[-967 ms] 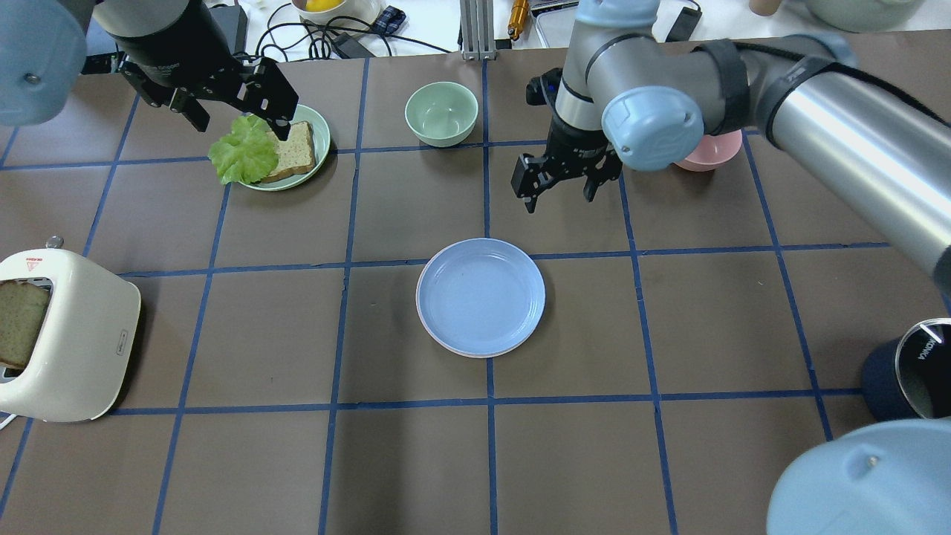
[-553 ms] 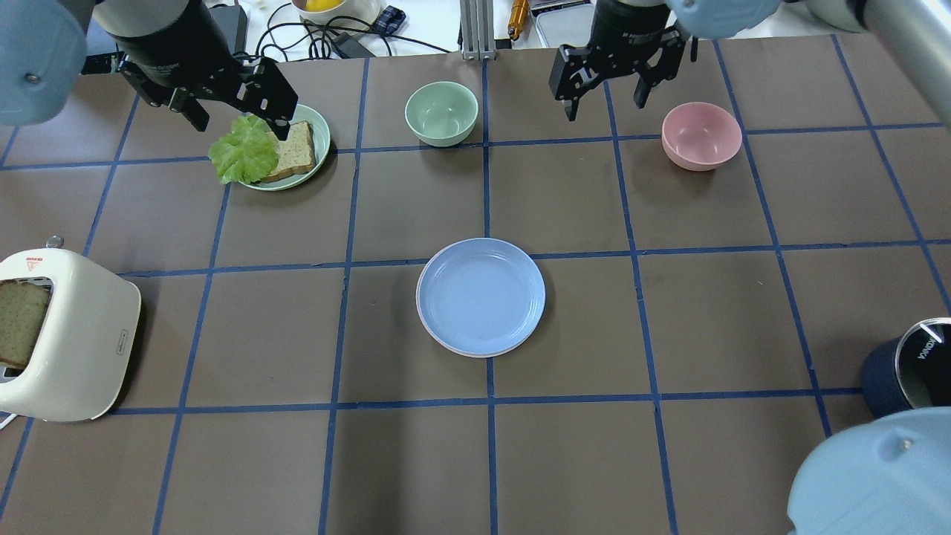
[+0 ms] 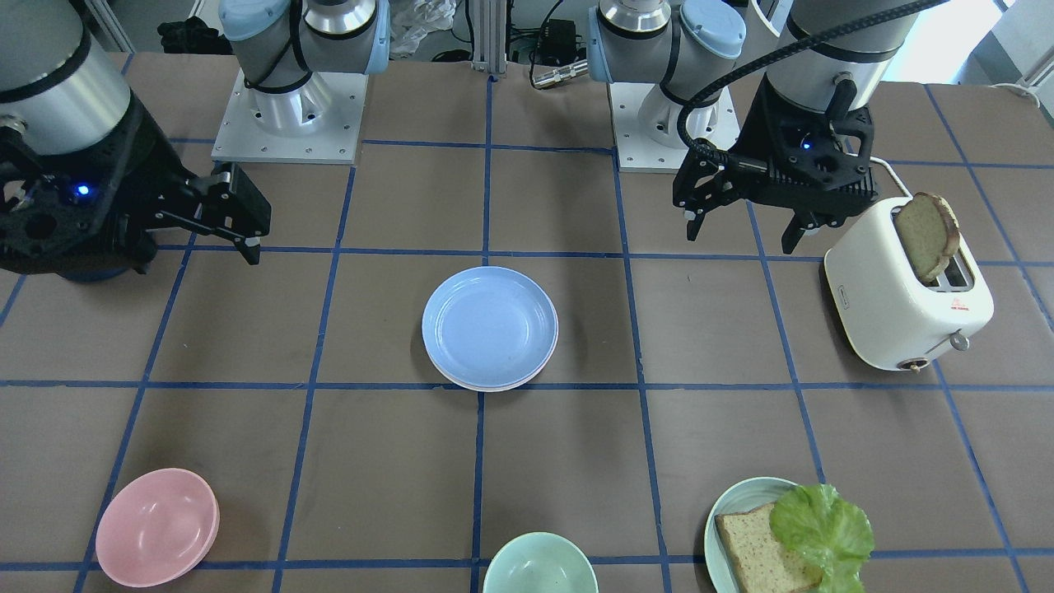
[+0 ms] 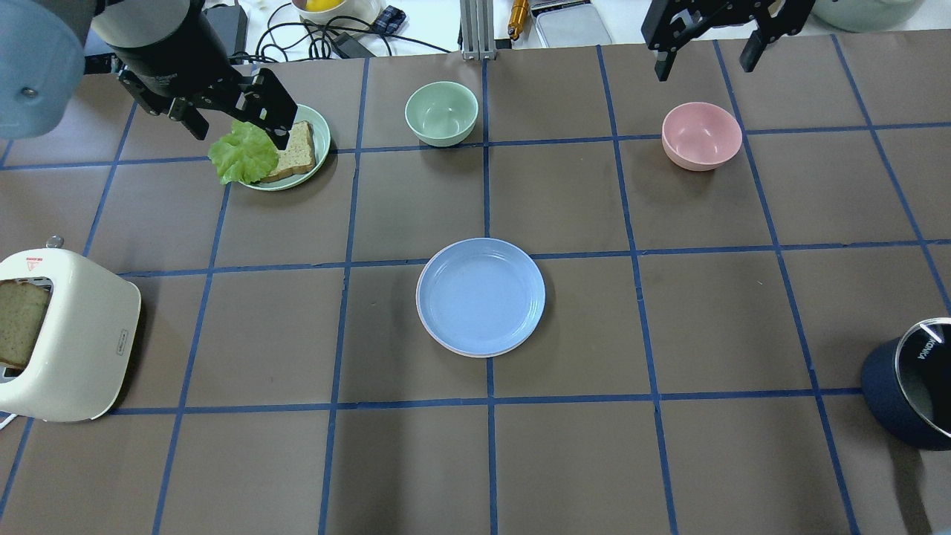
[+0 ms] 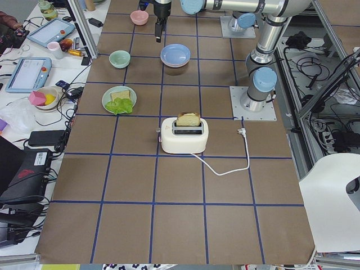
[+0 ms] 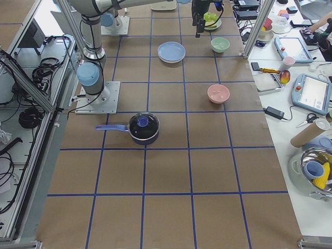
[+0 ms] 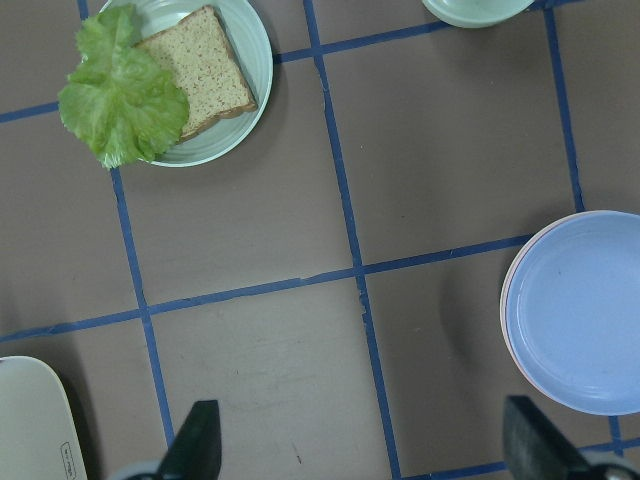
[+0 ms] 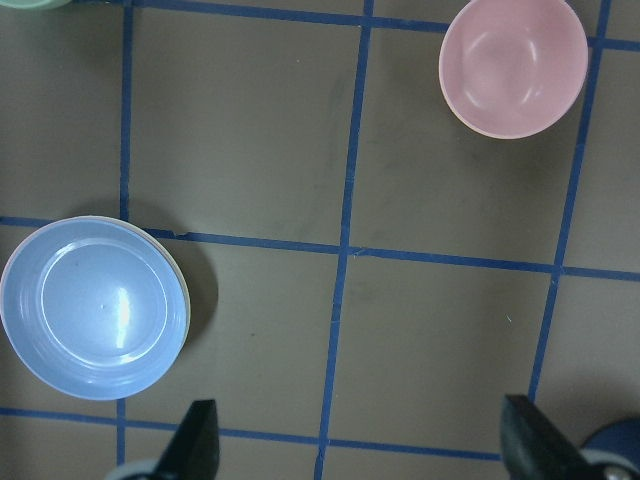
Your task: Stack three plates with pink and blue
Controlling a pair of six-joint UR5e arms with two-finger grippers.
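**Front-facing view.** The blue plate [image 3: 490, 325] tops a stack at table centre. The lower plates [image 3: 494, 388] are almost wholly hidden, showing only a thin pale rim at its 6 o'clock, and their colours are hard to separate. The left gripper [image 3: 743, 237], at the stack's 2 o'clock, and the right gripper [image 3: 239, 216], at 10 o'clock, hang with fingers spread, empty.

**Overhead view.** A pinkish edge shows at the stack's 7 o'clock. The right gripper is cut off by the top edge.

**Wrist views.** Only dark fingertips [image 7: 200, 445] show, wide apart. The glossy, ring-rimmed blue plate is cropped at the left view's 4 o'clock.
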